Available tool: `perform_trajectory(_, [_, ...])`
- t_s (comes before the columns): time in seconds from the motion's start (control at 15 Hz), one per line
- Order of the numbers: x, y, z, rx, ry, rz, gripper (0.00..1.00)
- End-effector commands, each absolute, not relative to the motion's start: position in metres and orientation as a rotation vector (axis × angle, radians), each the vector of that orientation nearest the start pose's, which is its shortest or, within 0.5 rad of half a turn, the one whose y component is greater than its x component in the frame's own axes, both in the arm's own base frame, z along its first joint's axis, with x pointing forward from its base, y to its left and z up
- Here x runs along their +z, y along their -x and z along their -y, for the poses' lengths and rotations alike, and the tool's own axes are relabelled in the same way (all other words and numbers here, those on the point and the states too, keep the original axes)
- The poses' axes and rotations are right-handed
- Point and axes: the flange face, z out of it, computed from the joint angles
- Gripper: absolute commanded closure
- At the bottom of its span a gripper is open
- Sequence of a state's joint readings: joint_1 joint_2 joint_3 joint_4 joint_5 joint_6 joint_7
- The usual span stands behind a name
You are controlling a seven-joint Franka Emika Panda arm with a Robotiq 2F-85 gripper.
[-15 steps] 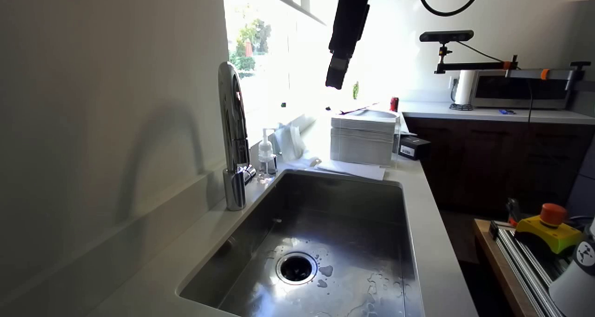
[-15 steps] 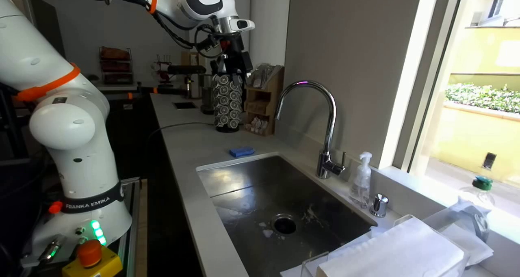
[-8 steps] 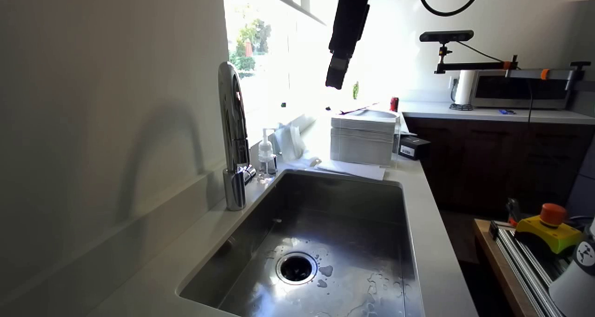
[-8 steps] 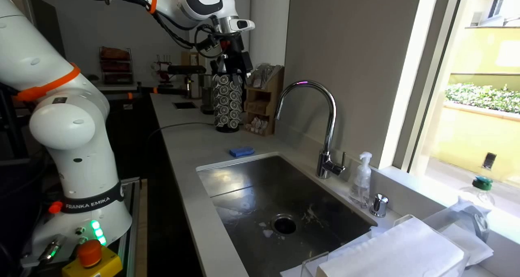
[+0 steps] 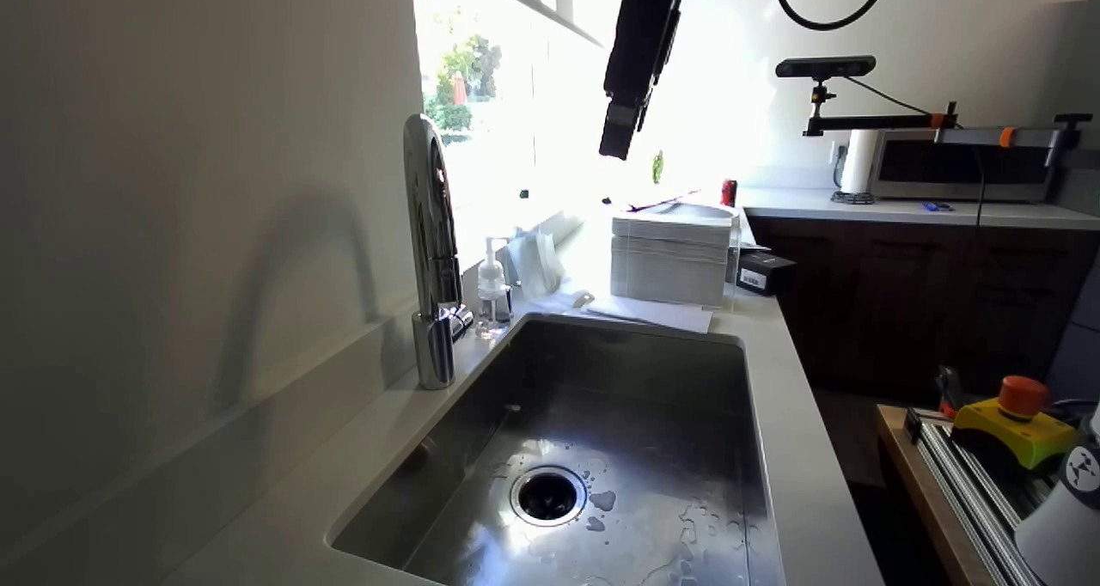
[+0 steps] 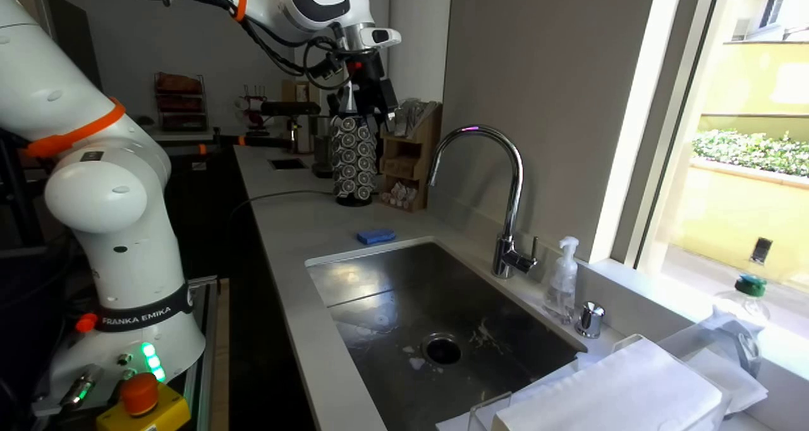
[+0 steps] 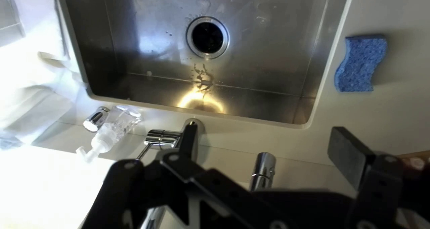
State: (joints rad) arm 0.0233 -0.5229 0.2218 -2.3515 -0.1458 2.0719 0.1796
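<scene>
My gripper (image 7: 268, 146) is open with its fingers wide apart and nothing between the pads. It also shows in both exterior views, high above the counter (image 5: 614, 139) (image 6: 365, 110). A chrome faucet (image 6: 515, 184) stands behind the sink; its spout end (image 7: 263, 170) appears between and beyond the fingers in the wrist view, with no visible contact. A blue sponge (image 7: 361, 64) lies on the counter beside the sink's edge, also in an exterior view (image 6: 376, 236). The steel sink (image 7: 268, 54) has some water drops and a dark drain (image 7: 207, 37).
A clear soap pump bottle (image 6: 561, 282) and a chrome cap (image 6: 591, 319) stand beside the faucet. A stack of white paper (image 5: 670, 259) sits at the sink's end. A cylinder covered in round discs (image 6: 354, 159) and a wooden shelf (image 6: 404, 159) stand on the counter behind the sponge.
In the last half second my gripper has shifted slightly and tilted a little, a few pixels rightward in an exterior view. The sponge, faucet and other things have not moved.
</scene>
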Motion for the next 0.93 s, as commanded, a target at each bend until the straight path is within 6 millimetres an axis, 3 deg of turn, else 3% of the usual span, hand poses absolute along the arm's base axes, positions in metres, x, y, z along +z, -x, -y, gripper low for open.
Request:
perform_trajectory(0.0, [0.549, -0.424, -0.068, -0.576, 3.298, 0.059, 0.0])
perform_trajectory(0.4, [0.543, -0.451, -0.027, -0.755, 3.176, -0.025, 0.0])
perform_trajectory(0.53, [0.543, -0.454, -0.025, -0.753, 3.159, -0.024, 0.0])
perform_trajectory(0.67, [0.55, -0.454, -0.037, -0.739, 3.166, 0.028, 0.0])
perform_trajectory(0.73, [0.546, -0.454, -0.025, -0.75, 3.177, -0.009, 0.0])
perform_trajectory(0.87, [0.548, -0.454, -0.032, -0.76, 3.175, 0.014, 0.0])
